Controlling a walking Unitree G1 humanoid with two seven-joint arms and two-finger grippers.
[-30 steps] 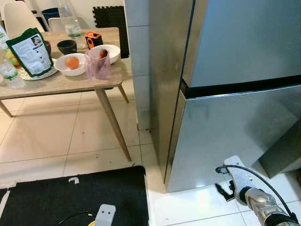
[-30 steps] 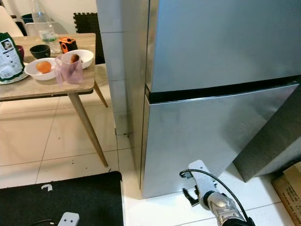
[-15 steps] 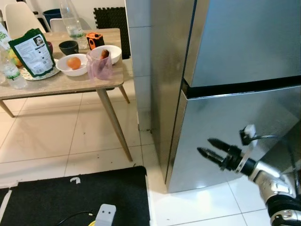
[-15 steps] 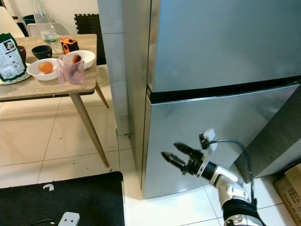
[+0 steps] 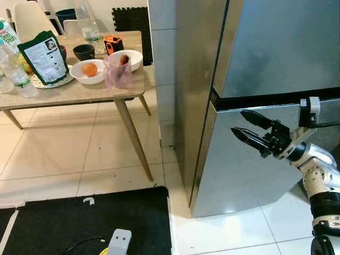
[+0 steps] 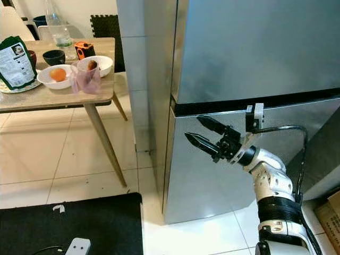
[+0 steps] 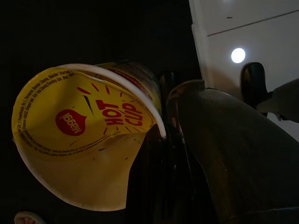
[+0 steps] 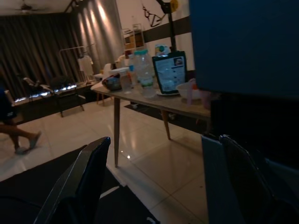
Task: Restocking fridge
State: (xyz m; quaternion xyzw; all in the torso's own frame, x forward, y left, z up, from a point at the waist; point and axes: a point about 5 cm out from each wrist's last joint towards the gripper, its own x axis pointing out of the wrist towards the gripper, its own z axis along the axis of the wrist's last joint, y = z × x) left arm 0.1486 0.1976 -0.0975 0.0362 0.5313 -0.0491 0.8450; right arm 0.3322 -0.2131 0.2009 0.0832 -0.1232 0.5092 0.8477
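Restocking has barely begun, as far as the frames show: both doors of the fridge (image 5: 255,106) are shut, and nothing has gone inside. The right end effector (image 6: 204,135) is raised in front of the lower door (image 6: 223,159), just below the dark seam between the two doors and near the door's left edge, its two black fingers spread apart and empty. My reading is that it is lining up to catch that edge and pull the door open. In the left wrist view, the left end effector (image 7: 163,135) hangs low in the dark with a yellow noodle cup (image 7: 88,135) against its fingers; it seems clamped on the cup, though the shade makes this hard to confirm.

Left of the fridge, the bench (image 5: 79,93) carries two white bowls (image 5: 87,71), a pink cup (image 5: 118,71), a green pouch (image 5: 45,57) and water bottles (image 5: 87,26), all waiting to be stocked.

Compared with a second ago, the right arm has swung up from near the floor at the fridge's foot to the seam; half a second ago it was midway up the lower door. The camera has also shifted slightly.
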